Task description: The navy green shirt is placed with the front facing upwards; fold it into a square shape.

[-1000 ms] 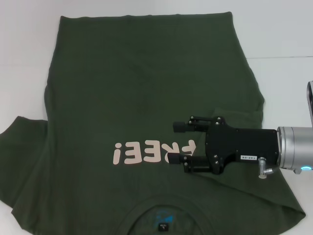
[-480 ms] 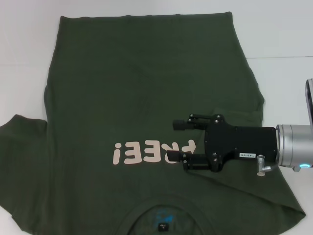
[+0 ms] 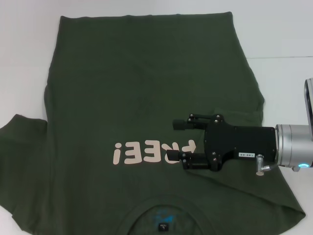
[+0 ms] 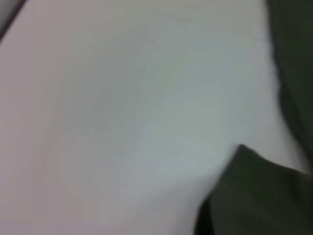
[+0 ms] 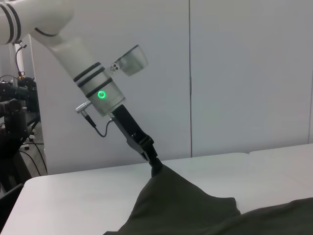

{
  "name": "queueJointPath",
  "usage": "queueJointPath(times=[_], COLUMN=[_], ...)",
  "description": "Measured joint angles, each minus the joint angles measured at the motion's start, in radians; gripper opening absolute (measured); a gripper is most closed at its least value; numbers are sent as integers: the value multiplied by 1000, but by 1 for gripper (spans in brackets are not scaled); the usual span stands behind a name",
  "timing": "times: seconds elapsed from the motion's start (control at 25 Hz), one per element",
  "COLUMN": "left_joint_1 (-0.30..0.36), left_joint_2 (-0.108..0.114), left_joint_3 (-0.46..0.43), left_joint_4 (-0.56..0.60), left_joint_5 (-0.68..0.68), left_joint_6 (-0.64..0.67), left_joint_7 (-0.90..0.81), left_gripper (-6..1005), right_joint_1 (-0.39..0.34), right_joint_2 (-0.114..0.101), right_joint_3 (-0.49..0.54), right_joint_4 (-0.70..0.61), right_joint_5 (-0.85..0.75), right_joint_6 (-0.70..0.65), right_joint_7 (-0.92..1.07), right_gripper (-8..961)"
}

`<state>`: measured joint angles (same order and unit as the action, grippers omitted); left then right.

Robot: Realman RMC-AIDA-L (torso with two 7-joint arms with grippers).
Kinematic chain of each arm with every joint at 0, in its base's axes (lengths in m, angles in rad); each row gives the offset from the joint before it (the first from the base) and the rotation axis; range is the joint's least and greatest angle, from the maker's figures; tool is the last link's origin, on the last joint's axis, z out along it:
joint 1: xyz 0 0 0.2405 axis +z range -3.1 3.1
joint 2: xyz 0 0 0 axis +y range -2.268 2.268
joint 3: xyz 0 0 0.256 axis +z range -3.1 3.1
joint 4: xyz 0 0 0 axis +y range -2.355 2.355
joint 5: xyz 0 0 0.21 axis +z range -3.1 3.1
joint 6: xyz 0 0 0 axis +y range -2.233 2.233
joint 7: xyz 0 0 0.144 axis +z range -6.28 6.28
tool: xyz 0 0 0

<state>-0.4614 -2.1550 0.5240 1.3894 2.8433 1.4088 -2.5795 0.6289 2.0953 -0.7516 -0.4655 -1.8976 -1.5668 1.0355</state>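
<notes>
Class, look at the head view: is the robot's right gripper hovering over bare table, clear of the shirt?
No. The right gripper sits over the navy green shirt, its open fingers beside the pale "FREE!" lettering.

A white desk [image 3: 283,34] stands before pale panelled walls [image 5: 244,73], with dark equipment [image 5: 12,122] at one side.

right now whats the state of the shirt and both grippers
navy green shirt: front up, right side folded over the body, left sleeve spread out.
right gripper: open, over the chest lettering.
left gripper: shut on the shirt, lifting the cloth into a peak.
</notes>
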Motion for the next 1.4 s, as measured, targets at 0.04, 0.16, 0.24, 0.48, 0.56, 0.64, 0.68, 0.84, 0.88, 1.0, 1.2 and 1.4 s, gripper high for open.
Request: queueJointPath(times=[0.04,0.16,0.24,0.48,0.56,0.64,0.68,0.84,0.88,1.0,1.2,1.4], left_joint_1=[-4,-9,-11,-23,-33,-41,-45,-59,-61,-66,-80,-100], left_joint_2=[-3,-7,-6,-7,-7,-7,-8,-8,-8,-7,-8,-7], left_joint_3=[1,2,2,6,15,30,39,107,117,158,194,190], left_joint_4=[14,45,51,-23,-86,-143,-171,-271,-283,-327,-410,-480], left_joint_5=[-8,-86,-172,-371,-435,-485,-505,-557,-560,-561,-562,-575], left_joint_6=[23,100,149,187,178,161,149,73,61,4,-59,-94], left_joint_7=[0,1,2,9,20,36,44,66,66,69,90,118], left_gripper=[0,0,0,1,1,1,1,6,7,10,16,22], right_joint_1=[0,0,0,-5,-8,-10,-12,-18,-20,-24,-31,-34], right_joint_2=[0,0,0,0,0,-2,-2,-3,-3,-3,-3,-3], right_joint_3=[0,0,0,0,0,0,0,0,0,0,2,2], right_joint_4=[0,1,2,2,2,2,2,2,2,1,1,-2], right_joint_5=[0,0,0,2,5,8,9,9,9,12,12,14], right_joint_6=[0,1,1,2,2,2,2,2,1,-1,-5,-11], right_joint_7=[0,0,0,0,0,0,0,0,0,0,0,0], right_gripper=[765,765,765,765,765,765,765,766,766,767,769,771])
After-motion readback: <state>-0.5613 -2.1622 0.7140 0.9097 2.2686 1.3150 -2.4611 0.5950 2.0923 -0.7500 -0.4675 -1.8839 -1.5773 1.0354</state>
